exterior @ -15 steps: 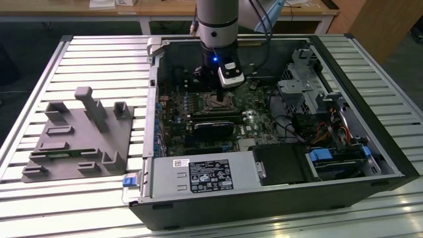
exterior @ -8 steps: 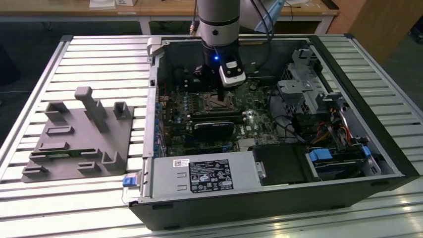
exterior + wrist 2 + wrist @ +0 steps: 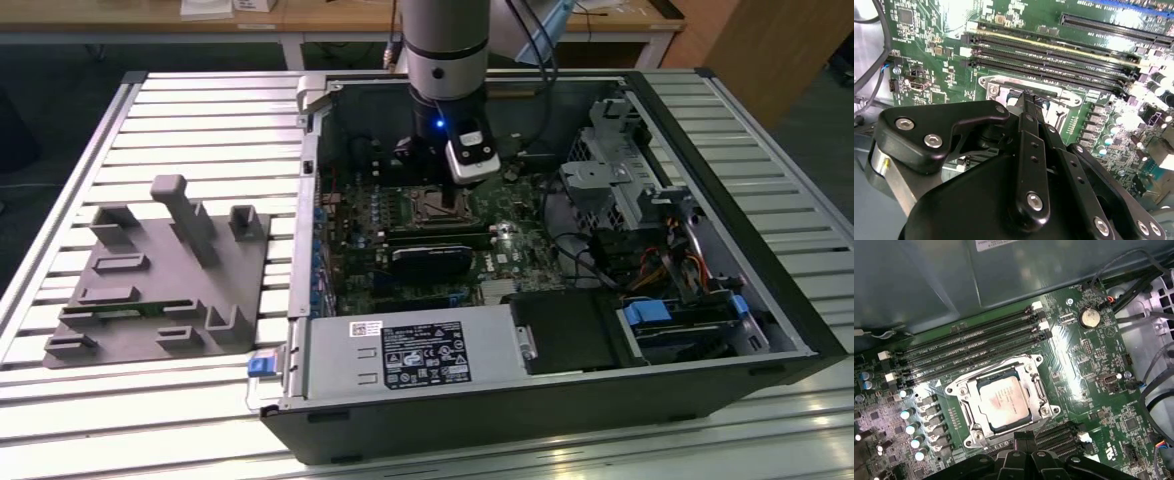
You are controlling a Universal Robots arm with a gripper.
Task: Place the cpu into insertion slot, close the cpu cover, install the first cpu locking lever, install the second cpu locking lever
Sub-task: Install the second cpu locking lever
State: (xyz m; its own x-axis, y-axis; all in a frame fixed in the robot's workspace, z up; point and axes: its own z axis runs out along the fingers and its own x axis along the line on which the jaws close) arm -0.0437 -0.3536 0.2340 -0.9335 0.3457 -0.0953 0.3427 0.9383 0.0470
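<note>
Chip (image 3: pixel 1003 403) sits in socket (image 3: pixel 970 415), beside memory slots (image 3: pixel 969 347). Cover (image 3: pixel 1037 390) looks down around chip. Gripper (image 3: pixel 1028 95) hovers over socket edge; jaws look together, holding nothing. Judgement: keep tip low, press lever squarely, avoid slots.

Exterior high, far; both wrist views close over insertion slot (image 3: pixel 1004 402)

insertion slot (image 3: pixel 1026 95) half behind the gripper (image 3: pixel 1026 97) linkage in the second wrist view, cpu (image 3: pixel 1015 96) barely a sliver there, fingertips bunched over it — open or shut unreadable, gripper body cut off by the first wrist view's edge, socket (image 3: pixel 441 205) detail too small in the exterior view
</note>
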